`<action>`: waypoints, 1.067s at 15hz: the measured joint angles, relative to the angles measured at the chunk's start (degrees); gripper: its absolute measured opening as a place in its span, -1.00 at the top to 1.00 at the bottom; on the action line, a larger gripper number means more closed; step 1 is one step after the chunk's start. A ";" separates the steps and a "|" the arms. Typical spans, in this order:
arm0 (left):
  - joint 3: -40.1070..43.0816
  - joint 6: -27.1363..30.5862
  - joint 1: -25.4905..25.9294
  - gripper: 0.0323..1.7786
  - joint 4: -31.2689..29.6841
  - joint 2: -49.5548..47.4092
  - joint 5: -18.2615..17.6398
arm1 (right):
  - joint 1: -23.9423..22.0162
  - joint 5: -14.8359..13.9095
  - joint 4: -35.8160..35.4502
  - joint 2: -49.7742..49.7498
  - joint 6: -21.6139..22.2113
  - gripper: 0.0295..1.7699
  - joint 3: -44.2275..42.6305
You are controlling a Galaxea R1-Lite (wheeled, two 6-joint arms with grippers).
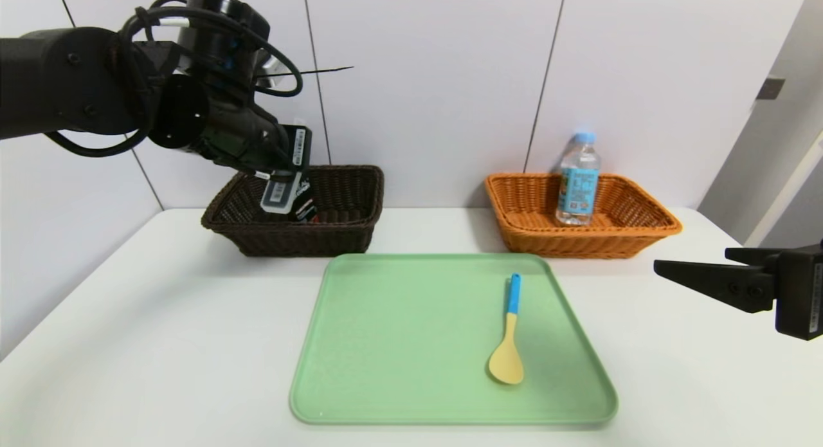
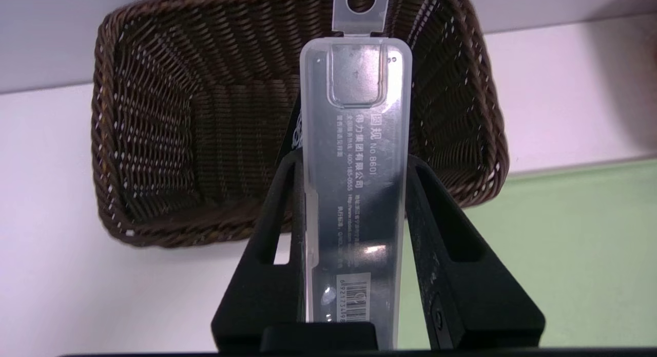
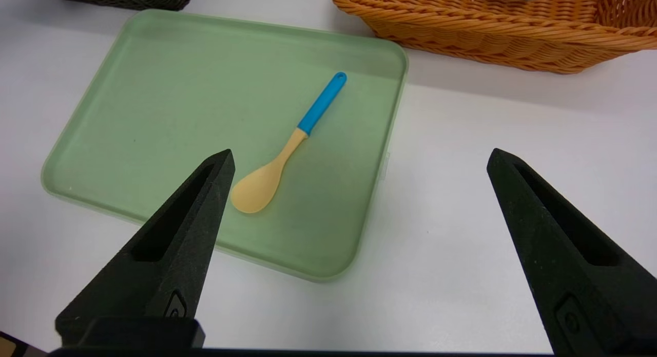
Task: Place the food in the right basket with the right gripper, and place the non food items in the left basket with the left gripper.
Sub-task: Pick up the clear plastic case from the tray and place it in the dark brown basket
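My left gripper (image 1: 283,177) (image 2: 354,162) is shut on a long translucent plastic case (image 2: 356,156) (image 1: 281,195) with a barcode label. It hangs above the dark brown left basket (image 1: 347,225) (image 2: 154,115). A water bottle (image 1: 577,180) with a blue cap stands in the orange right basket (image 1: 643,228) (image 3: 462,33). A spoon (image 1: 508,334) (image 3: 287,151) with a yellow bowl and a blue handle lies on the green tray (image 1: 398,344) (image 3: 154,105). My right gripper (image 1: 669,270) (image 3: 359,156) is open and empty, well above the table to the right of the tray.
The white table (image 1: 161,344) runs to a tiled wall behind both baskets. The tray lies in front of the baskets, between them.
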 joint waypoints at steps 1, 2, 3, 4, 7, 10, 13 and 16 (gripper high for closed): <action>-2.06 -0.16 -0.02 0.35 -0.20 1.62 -0.02 | 0.00 -0.02 0.05 0.00 0.02 -0.92 0.04; -4.13 -0.44 0.02 0.35 -0.22 3.43 -0.02 | 0.00 -0.02 -0.04 -0.02 -0.05 -0.92 0.04; -6.11 -0.74 0.09 0.35 -0.33 5.29 -0.05 | 0.00 0.00 -0.06 -0.05 -0.05 -0.92 0.04; -7.79 -1.01 0.13 0.35 -0.33 7.14 0.00 | 0.00 0.00 -0.06 -0.07 -0.07 -0.92 0.04; -11.87 -1.40 0.13 0.35 -0.59 12.04 -0.05 | 0.00 -0.02 0.05 -0.07 -0.07 -0.92 0.11; -13.01 -1.46 0.17 0.35 -3.78 15.93 -0.17 | 0.00 -0.11 0.10 -0.16 -0.07 -0.92 0.11; -13.12 -2.69 0.11 0.35 -4.96 18.55 -0.16 | 0.00 -0.15 0.10 -0.11 -0.07 -0.92 0.11; -13.20 -2.71 0.13 0.35 -5.08 19.74 -0.24 | -0.06 -0.09 0.11 0.06 -0.07 -0.92 0.15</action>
